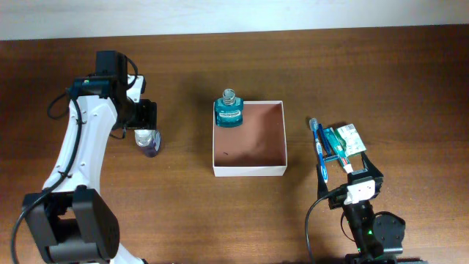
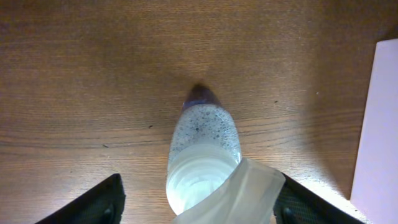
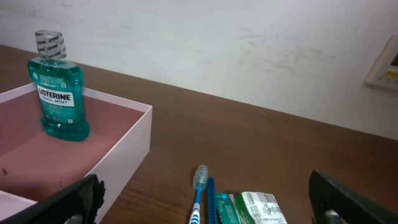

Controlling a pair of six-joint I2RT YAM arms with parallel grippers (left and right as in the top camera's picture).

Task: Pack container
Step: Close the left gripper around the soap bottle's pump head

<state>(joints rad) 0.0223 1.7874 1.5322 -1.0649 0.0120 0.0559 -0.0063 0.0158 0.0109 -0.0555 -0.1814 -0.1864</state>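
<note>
**Left jaws straddle a small bottle; container sits mid-frame**

Overhead: I have the container (image 1: 249,170) at the centre of the frame, square, with white walls and a reddish-brown floor. A teal mouthwash bottle (image 1: 229,110) stands in its upper-left corner. At the left of the frame the left gripper (image 1: 146,130) hangs over a small bottle (image 1: 150,143) standing on the table (image 1: 183,220), well apart from the container. At the lower right the right gripper (image 1: 352,170) sits just below a blue toothbrush (image 1: 319,150), a blue razor and a green packet (image 1: 346,139).

Left wrist: only here do I see dark specks in the small bottle's pale contents. The fingers (image 2: 93,202) sit in the two bottom corners, spread, with the bottle between them and clear of both. A pale translucent flap (image 2: 249,193) crosses the cap. I cannot tell what it is, or whether it presses on the cap. The flap hides the cap's lower edge. A strip of the container's wall shows at the right edge.

Right wrist: only this view lets me read "LISTERINE COOL MINT". The jaws stand wide in the bottom corners, gripping nothing. The toothbrush, razor and packet are cut off at the bottom, and the container at the left.
</note>
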